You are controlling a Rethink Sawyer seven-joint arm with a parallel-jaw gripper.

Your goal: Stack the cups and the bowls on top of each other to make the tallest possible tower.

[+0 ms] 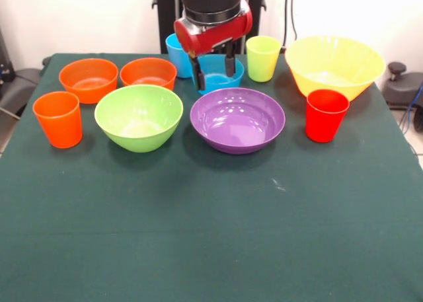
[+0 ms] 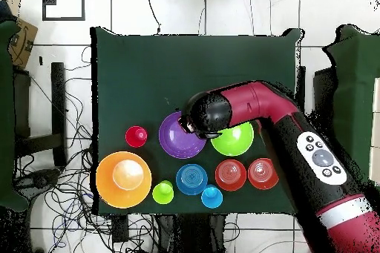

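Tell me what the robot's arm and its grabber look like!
The arm is thick, round and mostly dark red, with black sections at the joints. One panel on it is light grey with small round buttons. Near the end sits a glossy red collar under a black cylinder. The gripper has two thin black fingers.

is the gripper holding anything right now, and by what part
It looks like the gripper is above the purple bowl, with its fingers open and clear of the bowl's rim. They have not closed on it.
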